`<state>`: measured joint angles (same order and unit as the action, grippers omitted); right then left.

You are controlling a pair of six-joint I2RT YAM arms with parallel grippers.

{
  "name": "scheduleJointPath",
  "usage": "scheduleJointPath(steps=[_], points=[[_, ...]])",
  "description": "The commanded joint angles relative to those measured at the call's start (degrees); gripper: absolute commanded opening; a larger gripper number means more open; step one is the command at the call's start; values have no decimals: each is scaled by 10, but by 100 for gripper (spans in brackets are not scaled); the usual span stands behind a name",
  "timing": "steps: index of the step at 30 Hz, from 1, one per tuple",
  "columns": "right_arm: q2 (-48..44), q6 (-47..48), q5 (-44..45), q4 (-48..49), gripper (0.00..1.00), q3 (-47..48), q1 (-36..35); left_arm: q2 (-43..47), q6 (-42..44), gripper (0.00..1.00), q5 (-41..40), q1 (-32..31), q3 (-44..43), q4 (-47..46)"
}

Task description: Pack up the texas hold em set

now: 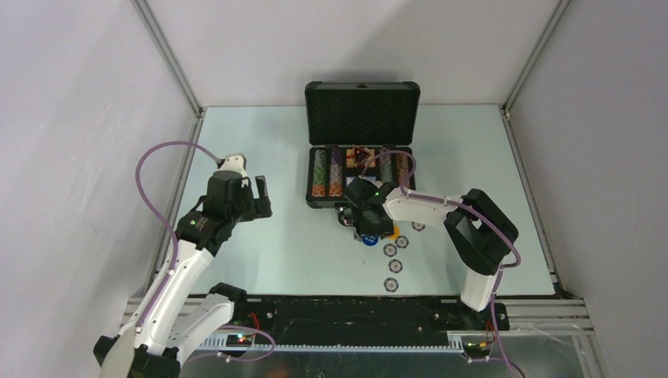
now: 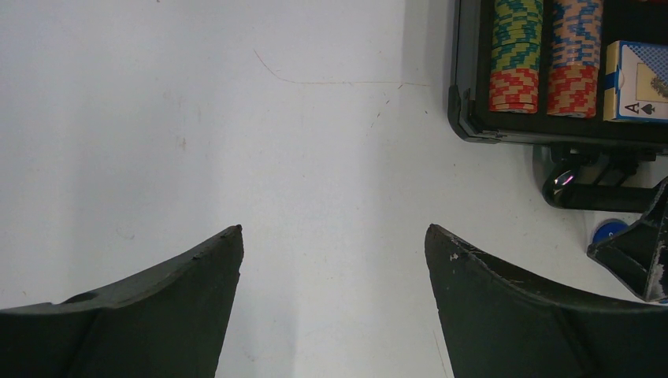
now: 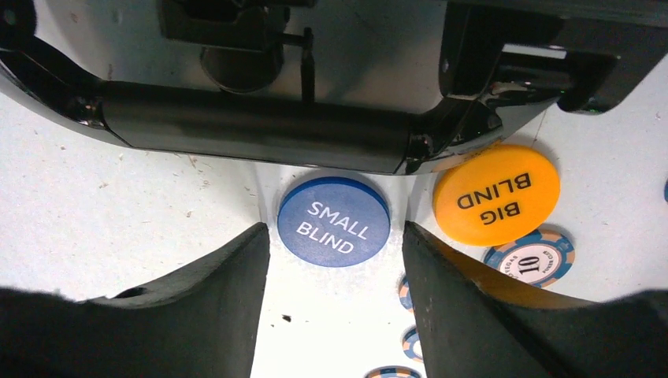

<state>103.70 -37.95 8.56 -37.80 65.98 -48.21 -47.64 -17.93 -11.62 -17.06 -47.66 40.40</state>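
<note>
The blue button (image 3: 334, 216) lies flat on the tabletop (image 3: 102, 213), just in front of the case (image 1: 361, 110). The right hand (image 3: 337, 230) sits around it, fingers apart, not touching yet. It should stay low, squeeze the rim evenly, then lift. The left hand (image 2: 333, 232) is wide, holding nothing.

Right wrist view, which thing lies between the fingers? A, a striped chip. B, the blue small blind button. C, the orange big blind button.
B: the blue small blind button lies between the fingers of the right gripper; the orange big blind button sits beyond one finger.
</note>
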Motion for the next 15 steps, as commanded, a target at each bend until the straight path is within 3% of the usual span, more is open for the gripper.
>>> scheduleJointPath(steps=[1,15], points=[[-3,-13,-4,-5,63,-21,2,0,11,90,3,4,0,-15],[2,11,-16,40,47,-21,2,3,11,90,3,4,0,-15]])
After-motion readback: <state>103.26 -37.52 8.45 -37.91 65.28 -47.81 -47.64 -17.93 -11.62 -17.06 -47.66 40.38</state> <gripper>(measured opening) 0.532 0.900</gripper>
